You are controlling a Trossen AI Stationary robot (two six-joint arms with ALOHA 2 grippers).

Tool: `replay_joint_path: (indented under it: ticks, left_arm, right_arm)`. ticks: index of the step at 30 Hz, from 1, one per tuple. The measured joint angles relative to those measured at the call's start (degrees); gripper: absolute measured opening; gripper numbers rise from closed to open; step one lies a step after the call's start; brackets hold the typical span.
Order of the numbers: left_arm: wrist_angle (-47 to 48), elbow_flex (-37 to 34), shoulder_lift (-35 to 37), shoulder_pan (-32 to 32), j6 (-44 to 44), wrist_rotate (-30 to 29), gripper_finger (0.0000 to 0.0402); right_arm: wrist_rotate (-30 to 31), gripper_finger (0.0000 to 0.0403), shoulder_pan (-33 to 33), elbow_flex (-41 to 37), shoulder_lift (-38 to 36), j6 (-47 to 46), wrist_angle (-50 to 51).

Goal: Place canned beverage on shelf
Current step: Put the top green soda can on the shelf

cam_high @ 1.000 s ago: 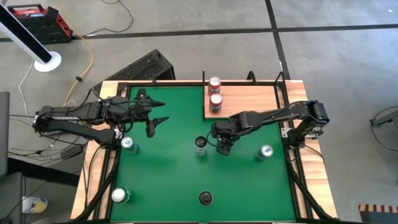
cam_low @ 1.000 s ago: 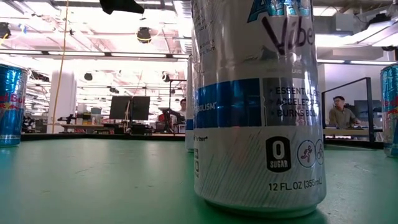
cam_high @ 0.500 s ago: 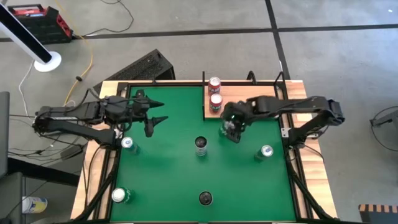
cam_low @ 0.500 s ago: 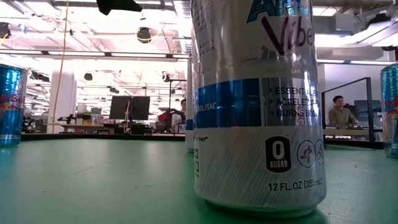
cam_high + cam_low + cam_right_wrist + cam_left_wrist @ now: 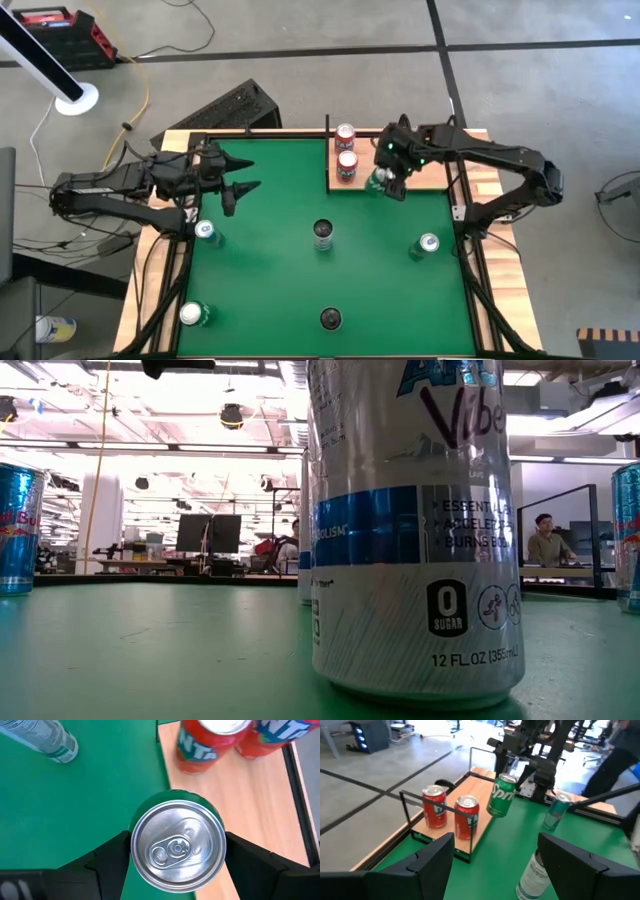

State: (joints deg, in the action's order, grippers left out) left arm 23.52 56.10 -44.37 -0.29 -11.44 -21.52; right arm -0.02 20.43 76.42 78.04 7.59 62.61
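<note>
Since the earlier frame, the right gripper [image 5: 384, 181] has swung from mid-table, beside the tall slim can [image 5: 323, 234], up to the near edge of the shelf [image 5: 420, 160] at the far side of the table [image 5: 270, 290], carrying a green soda can [image 5: 379, 179] with it. Its fingers are closed around the can's sides, and the wrist view looks straight down on the silver lid [image 5: 177, 846] held between them. From the left wrist view the can [image 5: 500, 795] hangs clear of the surface and tilted, just past the shelf's edge.

Two red cans [image 5: 346, 150] already stand at the shelf's left end, near the green one. The main risk is a knock: a drift toward that end while lowering could push the nearer red can [image 5: 467, 817] over. A release while the can leans could tip it, and a landing on the thin black edge could send it back onto the green felt. A level can over the bare wood to the right seems the safer spot.

The left gripper [image 5: 232, 187] waits with its fingers spread and empty near the left edge of the table.
</note>
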Motion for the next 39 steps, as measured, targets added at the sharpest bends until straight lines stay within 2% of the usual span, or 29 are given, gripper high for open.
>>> replay_joint_path:
  ticks: [7,13,19,27,33,39]
  left_arm:
    - [0.1,0.0,0.1,0.0,-0.4,-1.9,0.027]
    - [0.1,0.0,0.1,0.0,-1.6,-3.0,0.027]
    - [0.1,0.0,0.1,0.0,-2.8,-3.2,0.027]
    - [0.1,0.0,0.1,0.0,-2.9,-3.2,0.027]
    - [0.1,0.0,0.1,0.0,-2.5,-3.2,0.027]
    - [0.1,0.0,0.1,0.0,-1.7,-3.2,0.027]
  right_arm:
    - [-4.6,0.0307,9.7,0.0,1.8,10.9,-0.6]
    - [-5.7,0.0307,15.3,0.0,6.9,17.5,-0.4]
    - [-6.4,0.0312,16.8,0.2,9.0,19.9,-0.3]
    - [-6.0,0.0367,16.7,-0.1,8.1,19.9,0.2]
    - [-5.7,0.0373,16.7,-0.1,5.5,19.9,0.2]
    - [-1.7,0.0375,16.7,-0.1,1.8,16.5,2.9]
